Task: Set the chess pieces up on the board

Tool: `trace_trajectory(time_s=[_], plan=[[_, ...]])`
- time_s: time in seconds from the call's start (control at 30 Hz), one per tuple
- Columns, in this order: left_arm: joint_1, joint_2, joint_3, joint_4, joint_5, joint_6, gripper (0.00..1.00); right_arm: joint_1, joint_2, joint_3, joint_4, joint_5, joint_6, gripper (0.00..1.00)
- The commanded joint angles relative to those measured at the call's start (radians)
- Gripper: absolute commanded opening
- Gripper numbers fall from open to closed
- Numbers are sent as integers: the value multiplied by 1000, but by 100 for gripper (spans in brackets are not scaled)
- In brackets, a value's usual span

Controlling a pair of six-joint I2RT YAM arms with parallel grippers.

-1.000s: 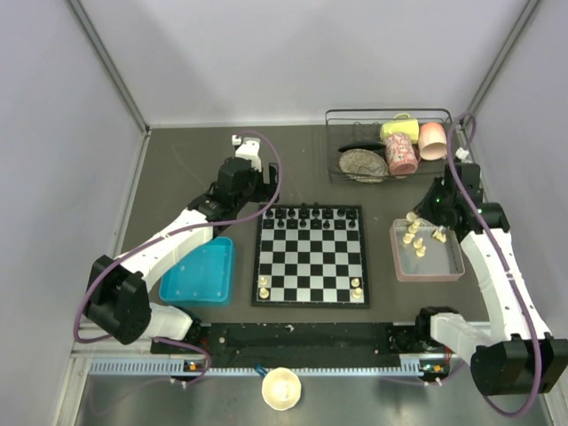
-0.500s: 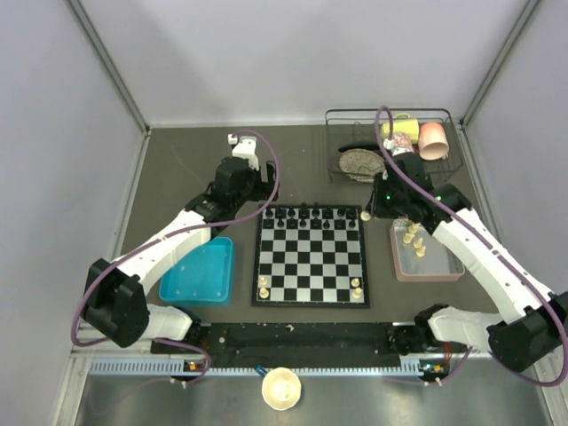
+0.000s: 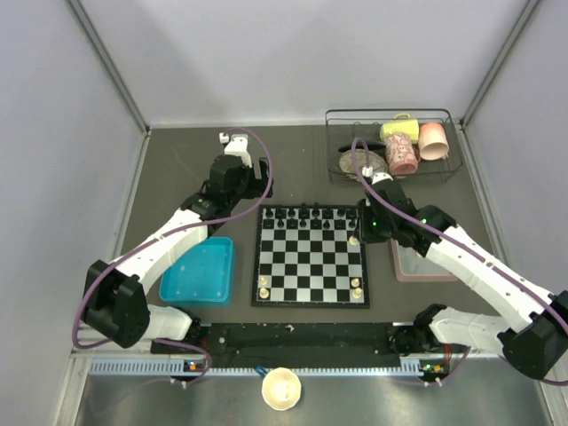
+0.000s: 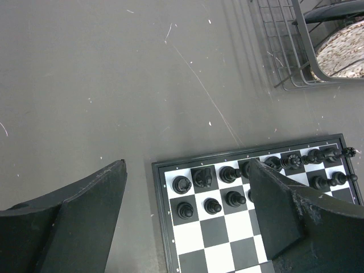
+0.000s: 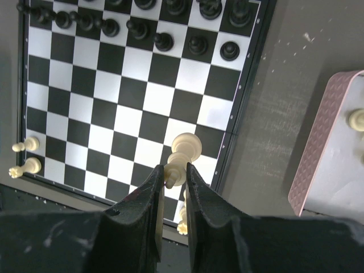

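A robotics lab test cell; plain pale walls [image 3: 53, 177] and metal corner posts [image 3: 106, 62] box in a dark table [image 3: 177, 169]; a left arm [image 3: 169, 235] and right arm [image 3: 470, 266] are bolted by a black rail [image 3: 302, 337]; a board [image 3: 311, 256] and dish rack [image 3: 388, 146] sit as props.

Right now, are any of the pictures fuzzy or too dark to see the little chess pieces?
Right wrist view: sharp, the cream piece in the right claw shows clearly; left wrist view: black pieces crisp, the left claw only big dark shapes; top view: evenly lit, but everything looks tiny.
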Motion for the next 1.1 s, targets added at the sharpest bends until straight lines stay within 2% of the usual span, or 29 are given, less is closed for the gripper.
trace_trajectory(time_s=[0.0, 0.13, 0.27, 0.43, 0.6, 0.87, 1.07], plan=[[3, -24, -9, 19, 5, -3, 92, 33, -42, -29, 66, -8, 21, 0], [3, -26, -12, 20, 1, 0, 92, 45, -53, -43, 67, 27, 39, 0], [3, -23, -15, 19, -9, 5, 92, 53, -39, -29, 78, -13, 25, 0], [14, -7, -13, 19, 7, -1, 92, 116, 14, 30, 58, -44, -6, 0], [82, 3, -24, 28, 88, -51, 92, 186, 83, 78, 20, -72, -12, 0], [92, -10, -23, 30, 88, -49, 92, 312, 148, 92, 8, -67, 33, 0], [92, -10, -24, 30, 89, -35, 91, 356, 182, 87, 0, -53, 77, 0]])
